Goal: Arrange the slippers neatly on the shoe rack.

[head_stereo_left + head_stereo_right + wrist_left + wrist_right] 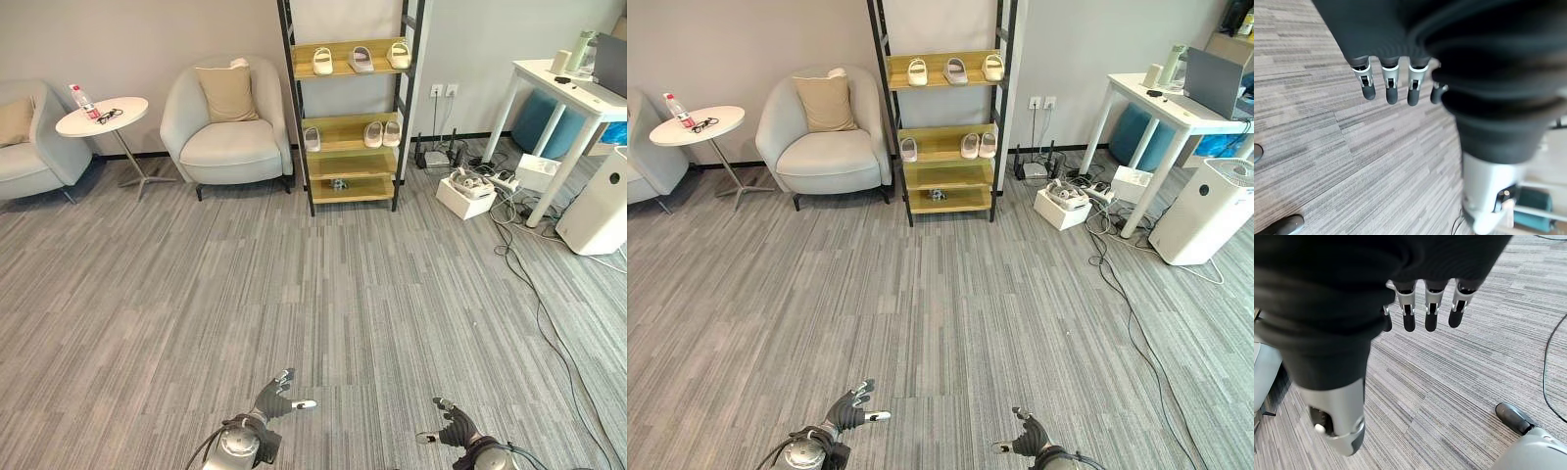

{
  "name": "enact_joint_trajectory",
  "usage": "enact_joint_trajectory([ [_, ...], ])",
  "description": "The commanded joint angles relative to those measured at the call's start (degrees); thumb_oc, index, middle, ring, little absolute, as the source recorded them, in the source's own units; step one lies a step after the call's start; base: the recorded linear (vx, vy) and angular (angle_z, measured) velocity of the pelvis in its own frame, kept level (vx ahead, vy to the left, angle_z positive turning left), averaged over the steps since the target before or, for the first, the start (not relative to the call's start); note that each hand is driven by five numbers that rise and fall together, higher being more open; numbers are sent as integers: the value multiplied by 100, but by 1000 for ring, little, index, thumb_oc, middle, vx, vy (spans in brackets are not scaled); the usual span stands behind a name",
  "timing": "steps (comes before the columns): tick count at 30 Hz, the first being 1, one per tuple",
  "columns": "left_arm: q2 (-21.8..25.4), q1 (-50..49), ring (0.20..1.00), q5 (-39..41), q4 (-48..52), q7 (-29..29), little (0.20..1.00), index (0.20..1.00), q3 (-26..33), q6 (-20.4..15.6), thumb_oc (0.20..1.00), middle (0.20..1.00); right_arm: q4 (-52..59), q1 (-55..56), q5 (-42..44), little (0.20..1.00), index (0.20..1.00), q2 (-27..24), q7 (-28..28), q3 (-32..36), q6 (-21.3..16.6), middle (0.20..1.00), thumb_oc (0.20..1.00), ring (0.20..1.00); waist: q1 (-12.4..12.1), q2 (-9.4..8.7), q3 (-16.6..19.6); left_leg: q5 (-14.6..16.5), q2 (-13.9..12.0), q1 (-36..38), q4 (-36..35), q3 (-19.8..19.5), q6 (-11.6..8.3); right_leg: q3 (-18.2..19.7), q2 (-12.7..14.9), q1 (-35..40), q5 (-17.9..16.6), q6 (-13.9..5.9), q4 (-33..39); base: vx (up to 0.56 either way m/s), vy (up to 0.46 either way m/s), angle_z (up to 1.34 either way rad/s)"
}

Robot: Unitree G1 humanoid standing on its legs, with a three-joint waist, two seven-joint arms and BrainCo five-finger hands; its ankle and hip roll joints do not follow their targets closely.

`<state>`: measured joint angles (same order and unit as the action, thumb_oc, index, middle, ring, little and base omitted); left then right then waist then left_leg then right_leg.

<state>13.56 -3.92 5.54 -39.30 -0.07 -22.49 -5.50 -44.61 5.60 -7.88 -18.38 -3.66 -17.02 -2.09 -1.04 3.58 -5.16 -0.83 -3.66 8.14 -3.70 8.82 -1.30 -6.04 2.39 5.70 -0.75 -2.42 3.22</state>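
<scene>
You are looking at an office lounge or a waiting corner. Far ahead of the left hand (272, 399) and right hand (453, 426), two pale armchairs (226, 122) and a round side table (103, 117) stand on grey striped carpet (313, 294). A white desk (1161, 98) carries a laptop (1215, 80). Beside it are an air purifier (1205, 211) and a wooden shoe rack (348, 117) holding slippers (361, 59).

Armchair (227, 125) w/ cushion (226, 93), round side table (102, 116), desk (566, 90).
</scene>
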Motion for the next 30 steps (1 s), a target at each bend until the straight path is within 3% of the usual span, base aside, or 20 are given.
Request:
enact_joint_trajectory([
  [1, 115, 282, 1000, -276, -34, 74, 1000, 1000, 69, -181, 1000, 1000, 93, -257, -138, 1000, 1000, 90, -130, -182, -123, 1000, 1000, 1000, -69, -457, -4, 78, 149, -139, -130, -174, -45, -168, 473, 49, -288, -492, 178, 0, 0, 0],
  [14, 111, 290, 1000, -20, -218, 145, 1000, 1000, 355, -159, 1000, 1000, 88, -541, -544, 1000, 1000, 109, 157, -645, -14, 1000, 1000, 1000, -141, -538, 51, 77, 174, -116, -130, -236, -32, -213, 491, 119, -291, -465, 178, 2, 0, 0],
  [30, 455, 141, 1000, -286, 13, 244, 1000, 1000, 766, -123, 1000, 1000, 328, -802, -441, 1000, 1000, -67, 249, -593, -28, 1000, 1000, 1000, -361, -633, -338, 89, 344, -347, -130, -398, 114, -321, 626, -35, -374, -566, 148, 17, 55, 3],
])
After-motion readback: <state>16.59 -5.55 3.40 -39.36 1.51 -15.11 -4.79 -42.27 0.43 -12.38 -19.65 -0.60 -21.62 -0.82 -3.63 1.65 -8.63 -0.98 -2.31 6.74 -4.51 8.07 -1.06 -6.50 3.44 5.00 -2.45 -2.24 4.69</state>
